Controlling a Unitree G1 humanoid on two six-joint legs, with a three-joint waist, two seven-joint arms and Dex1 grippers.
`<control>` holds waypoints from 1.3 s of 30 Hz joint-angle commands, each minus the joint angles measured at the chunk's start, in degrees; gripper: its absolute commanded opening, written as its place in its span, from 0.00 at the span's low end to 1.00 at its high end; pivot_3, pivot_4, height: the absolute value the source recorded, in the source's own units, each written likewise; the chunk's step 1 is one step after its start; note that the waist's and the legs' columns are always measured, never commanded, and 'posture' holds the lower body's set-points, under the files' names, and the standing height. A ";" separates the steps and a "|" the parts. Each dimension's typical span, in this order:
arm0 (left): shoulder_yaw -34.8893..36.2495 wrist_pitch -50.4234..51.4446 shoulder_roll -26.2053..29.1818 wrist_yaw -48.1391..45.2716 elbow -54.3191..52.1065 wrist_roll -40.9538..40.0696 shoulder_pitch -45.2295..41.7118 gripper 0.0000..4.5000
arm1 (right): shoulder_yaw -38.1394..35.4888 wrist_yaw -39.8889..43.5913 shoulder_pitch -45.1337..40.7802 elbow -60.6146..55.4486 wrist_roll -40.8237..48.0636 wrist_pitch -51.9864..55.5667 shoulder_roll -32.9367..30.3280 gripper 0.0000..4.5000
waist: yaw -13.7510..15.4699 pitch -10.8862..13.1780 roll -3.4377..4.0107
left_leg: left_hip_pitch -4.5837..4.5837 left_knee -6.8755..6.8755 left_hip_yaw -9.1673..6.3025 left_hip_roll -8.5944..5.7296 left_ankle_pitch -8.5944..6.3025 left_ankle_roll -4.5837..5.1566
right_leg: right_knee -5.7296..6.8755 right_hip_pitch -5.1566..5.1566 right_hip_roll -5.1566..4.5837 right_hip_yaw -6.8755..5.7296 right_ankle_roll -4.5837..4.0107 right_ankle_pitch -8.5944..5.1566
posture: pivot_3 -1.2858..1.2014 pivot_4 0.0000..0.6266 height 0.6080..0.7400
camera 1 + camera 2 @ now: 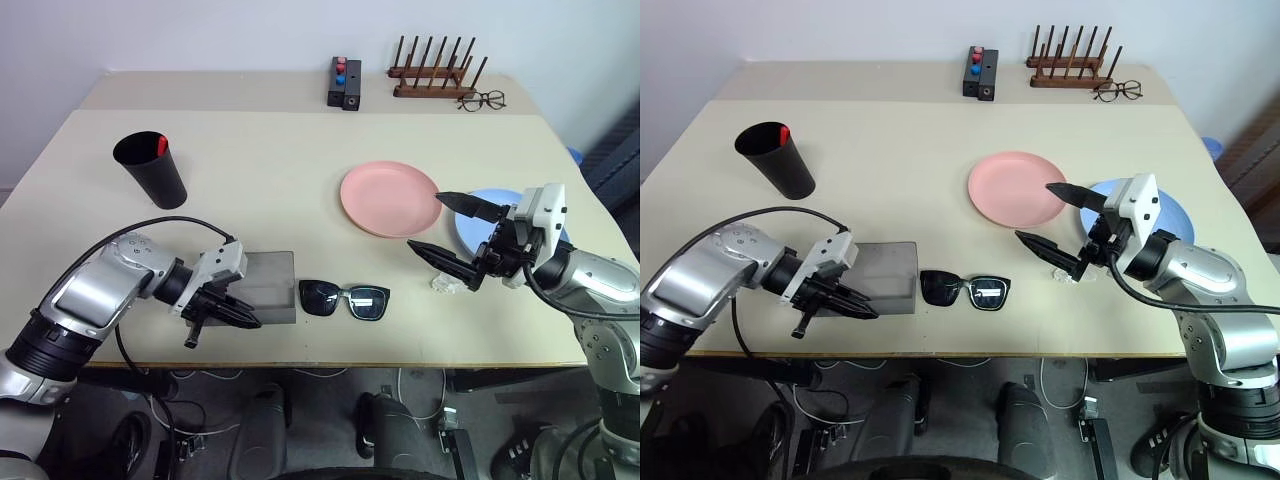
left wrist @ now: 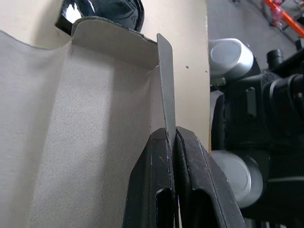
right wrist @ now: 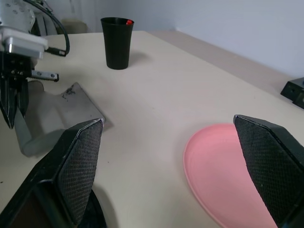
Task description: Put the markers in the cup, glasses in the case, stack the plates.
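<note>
Two grippers work over a beige table. The left gripper, at the near left edge, is clenched on the thin flap lid of the grey glasses case, which lies open beside it; the left wrist view shows the flap edge pinched between the two black fingers. Just right of the case, apart from it, lie the black-framed sunglasses, lenses toward the near edge. The right gripper hangs above the table to the right of the sunglasses, released, its jaws spread wide and holding nothing. Behind it the salmon pink plate lies flat, and the light blue plate lies just to its right, partly hidden by the gripper; whether the two touch cannot be told. The black cup stands upright at the far left, with a red-capped marker showing inside its rim.
</note>
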 commanded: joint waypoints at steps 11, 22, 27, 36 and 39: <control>2.51 3.02 0.06 -1.99 1.16 -4.08 -2.15 0.98 | -0.58 0.13 -1.48 -0.02 0.08 -1.04 0.29 1.00 | 0.05 0.00 0.00 | 0.00 0.00 0.00 0.00 0.00 -0.01 | -0.01 -0.01 0.00 0.00 0.00 0.00 | 0.52 0.24 1.00; 1.86 1.96 -15.35 -0.50 16.16 -5.39 -22.16 0.99 | -0.68 0.61 -2.25 0.92 -0.77 -2.08 0.14 1.00 | 0.89 0.00 -0.01 | -0.02 0.11 -0.03 -0.04 0.01 0.01 | 0.02 0.08 0.00 -0.02 0.06 -0.02 | 0.52 0.24 1.00; -5.05 -6.03 -25.92 -4.72 26.95 0.52 -28.91 0.99 | -2.81 4.77 1.59 -1.01 -0.28 -3.77 -2.24 1.00 | 0.23 0.01 -0.04 | -0.04 0.23 0.00 -0.07 -0.06 0.11 | -0.03 0.18 0.00 0.01 0.01 0.03 | 0.52 0.24 1.00; -13.41 -22.70 -31.27 -10.56 39.31 11.98 -33.12 0.99 | -9.81 6.34 11.56 -6.44 0.97 -4.56 -3.91 1.00 | 0.07 0.00 0.00 | -0.02 0.21 -0.03 -0.05 -0.05 0.12 | 0.01 0.10 0.02 0.01 0.01 0.00 | 0.52 0.24 1.00; -16.41 -30.00 -32.27 -10.58 43.00 16.24 -33.87 0.99 | -10.63 5.74 13.61 -7.87 0.85 -4.76 -3.46 1.00 | 0.03 0.01 -0.01 | -0.06 0.29 -0.03 -0.05 -0.07 0.12 | -0.01 0.13 0.02 0.01 0.01 0.01 | 0.52 0.24 1.00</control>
